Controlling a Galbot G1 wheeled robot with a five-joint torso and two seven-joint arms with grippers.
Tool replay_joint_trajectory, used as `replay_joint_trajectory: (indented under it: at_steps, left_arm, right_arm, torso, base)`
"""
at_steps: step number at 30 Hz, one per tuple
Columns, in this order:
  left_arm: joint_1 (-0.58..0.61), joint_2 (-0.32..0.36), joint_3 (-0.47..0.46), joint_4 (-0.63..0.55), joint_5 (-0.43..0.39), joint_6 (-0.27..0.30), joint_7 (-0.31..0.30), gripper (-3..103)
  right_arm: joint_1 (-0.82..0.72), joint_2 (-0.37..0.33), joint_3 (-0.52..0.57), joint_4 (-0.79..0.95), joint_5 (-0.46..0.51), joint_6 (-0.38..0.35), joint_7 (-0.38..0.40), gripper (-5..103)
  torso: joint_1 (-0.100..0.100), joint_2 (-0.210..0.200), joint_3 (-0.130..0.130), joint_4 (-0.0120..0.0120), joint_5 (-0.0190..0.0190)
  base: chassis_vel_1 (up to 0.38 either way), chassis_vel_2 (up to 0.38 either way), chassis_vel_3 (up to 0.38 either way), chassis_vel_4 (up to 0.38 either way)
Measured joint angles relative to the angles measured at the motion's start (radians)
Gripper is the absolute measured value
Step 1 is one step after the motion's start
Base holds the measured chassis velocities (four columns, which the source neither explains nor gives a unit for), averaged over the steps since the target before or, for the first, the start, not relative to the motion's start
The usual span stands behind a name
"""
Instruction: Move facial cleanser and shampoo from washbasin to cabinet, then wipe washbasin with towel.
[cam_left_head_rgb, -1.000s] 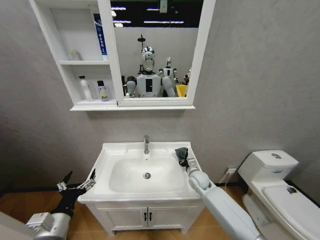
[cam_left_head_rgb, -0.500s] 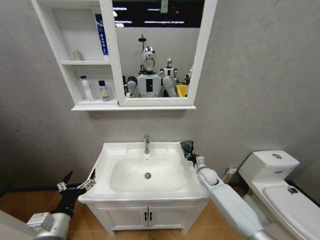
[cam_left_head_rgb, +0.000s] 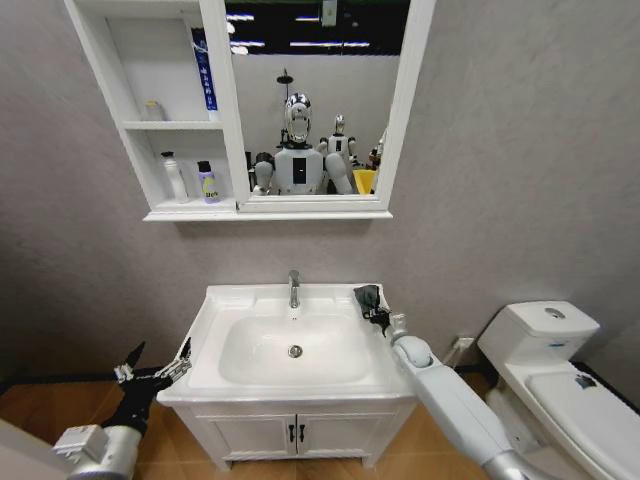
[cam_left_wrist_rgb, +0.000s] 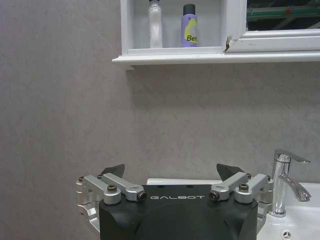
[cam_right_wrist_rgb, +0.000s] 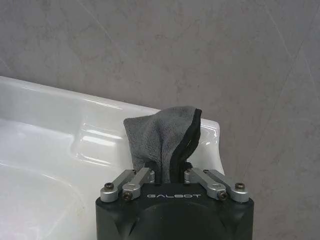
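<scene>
Pinched between the closed fingers of the right gripper (cam_right_wrist_rgb: 167, 176), the towel (cam_right_wrist_rgb: 165, 140) is held over the back right corner of the washbasin (cam_left_head_rgb: 230, 305) (tap at its rear), while the left gripper (cam_left_head_rgb: 152, 372) is parked, fingers spread wide, beside the basin's left edge.

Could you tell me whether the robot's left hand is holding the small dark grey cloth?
No, the small dark grey cloth is pinched in the right hand by the white ceramic washbasin, while the left hand is open and empty.
</scene>
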Motion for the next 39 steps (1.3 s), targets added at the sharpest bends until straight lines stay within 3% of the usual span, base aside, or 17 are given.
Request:
replay_joint_trajectory:
  at_steps: [3, 17, 22, 25, 39]
  left_arm:
    - [0.000, 0.000, 0.000, 0.000, 0.000, 0.000, 0.000, 100]
    - [0.000, 0.000, 0.000, 0.000, 0.000, 0.000, 0.000, 100]
    - [0.000, 0.000, 0.000, 0.000, 0.000, 0.000, 0.000, 100]
    - [0.000, 0.000, 0.000, 0.000, 0.000, 0.000, 0.000, 100]
    - [0.000, 0.000, 0.000, 0.000, 0.000, 0.000, 0.000, 100]
  right_arm:
    - [0.000, 0.000, -0.001, 0.002, -0.003, -0.006, 0.007, 25]
    - [0.004, -0.004, 0.001, -0.001, -0.024, -0.013, 0.038, 80]
    - [0.007, -0.014, 0.003, 0.006, -0.024, -0.005, 0.040, 95]
    - [0.010, -0.028, 0.006, 0.012, -0.026, 0.011, 0.040, 100]
    - [0.001, -0.042, 0.000, 0.026, -0.060, 0.049, 0.034, 100]
  torso:
    - [0.000, 0.000, 0.000, 0.0000, -0.0001]
    - [0.000, 0.000, 0.000, 0.0000, 0.0000]
    - [0.000, 0.000, 0.000, 0.0000, 0.0001]
    - [0.000, 0.000, 0.000, 0.0001, 0.0001]
    - [0.000, 0.000, 0.000, 0.0001, 0.0001]
  base:
    - [0.000, 0.000, 0.000, 0.000]
    - [0.000, 0.000, 0.000, 0.000]
    - [0.000, 0.000, 0.000, 0.000]
    - [0.000, 0.000, 0.000, 0.000]
    - [0.000, 0.000, 0.000, 0.000]
